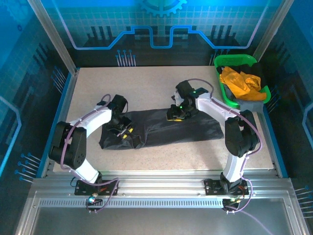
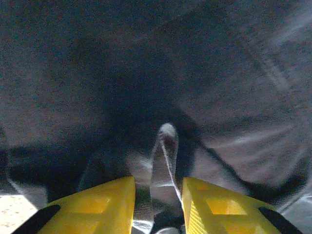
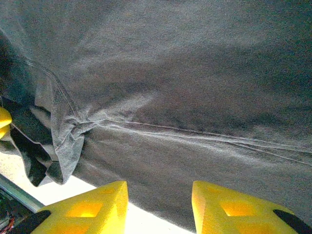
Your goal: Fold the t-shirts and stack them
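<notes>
Across the middle of the worktop the black shirt lies in a long, rumpled band. At its left end a thin raised ridge of cloth stands between the left jaws, which are narrowly apart; whether they clamp it cannot be told. The right jaws stand apart above its middle, over soft, finely woven, creased fabric.

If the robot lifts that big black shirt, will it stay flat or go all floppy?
Probably floppy: the black t-shirt lies wrinkled, and a soft ridge of it bunches up in the left gripper. It stretches long across the table, so one pinch would likely leave the rest sagging and dragging.
</notes>
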